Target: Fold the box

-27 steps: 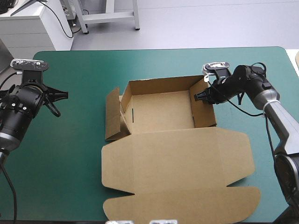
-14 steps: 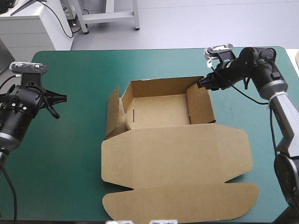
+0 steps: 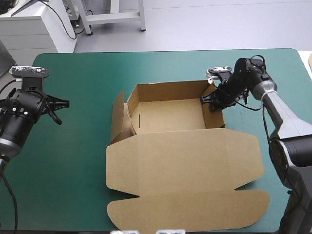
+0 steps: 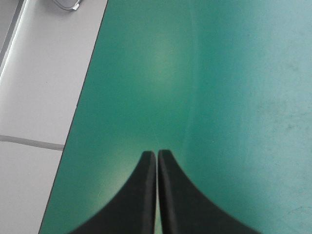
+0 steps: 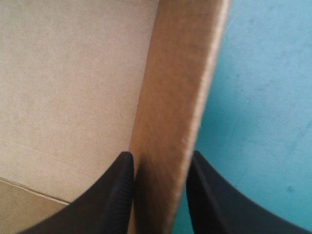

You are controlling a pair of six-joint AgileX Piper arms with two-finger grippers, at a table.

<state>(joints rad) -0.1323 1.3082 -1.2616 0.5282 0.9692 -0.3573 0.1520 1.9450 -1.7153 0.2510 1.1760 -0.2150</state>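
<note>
A: High view: where is the box (image 3: pixel 170 117)?
B: At the table (image 3: pixel 73 170) centre, lid (image 3: pixel 185 165) flat toward 6 o'clock. The right gripper (image 3: pixel 210 101) is closing on its 3 o'clock wall (image 3: pixel 215 116); the left gripper (image 3: pixel 65 102), at 9 o'clock, is closed, empty.

The table (image 3: pixel 73 161) wears a teal-green cover. 1 thing lies on it: the brown box (image 3: pixel 181 148), its open tray (image 3: pixel 170 117) just toward 12 o'clock of centre, its flat lid (image 3: pixel 187 187) reaching almost to the 6 o'clock edge.
</note>
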